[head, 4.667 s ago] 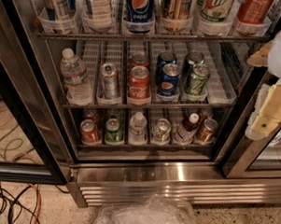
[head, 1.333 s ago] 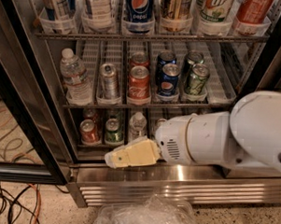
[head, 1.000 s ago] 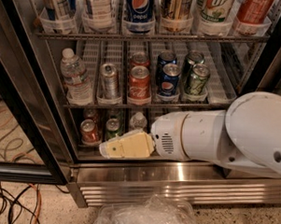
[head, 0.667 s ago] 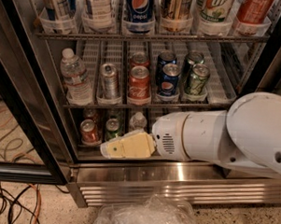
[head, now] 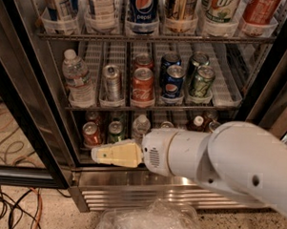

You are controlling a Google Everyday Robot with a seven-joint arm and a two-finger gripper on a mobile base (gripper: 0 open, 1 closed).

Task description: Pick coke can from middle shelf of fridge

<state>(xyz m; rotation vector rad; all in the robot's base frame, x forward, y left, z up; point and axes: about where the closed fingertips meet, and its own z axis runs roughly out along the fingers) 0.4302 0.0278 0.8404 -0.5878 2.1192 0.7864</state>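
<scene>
The coke can (head: 143, 86), red with white script, stands upright at the front of a ribbed white lane on the middle shelf (head: 226, 86) of the open fridge (head: 130, 194). A second red can (head: 143, 61) stands behind it. My gripper (head: 98, 155) is cream-coloured and points left in front of the bottom shelf. It is below and a little left of the coke can and does not touch it. My white arm (head: 218, 160) hides the right part of the bottom shelf.
On the middle shelf, a water bottle (head: 77, 79) and a silver can (head: 112, 81) stand left of the coke can; blue Pepsi cans (head: 173, 87) and a green can (head: 201, 80) stand right. The black door frame (head: 24, 116) is at left. A plastic bag (head: 148, 222) and cables (head: 10, 211) lie on the floor.
The arm has swung in from the right edge and now lies across the bottom shelf, with the gripper moved left. Over the last second it has moved a little further left.
</scene>
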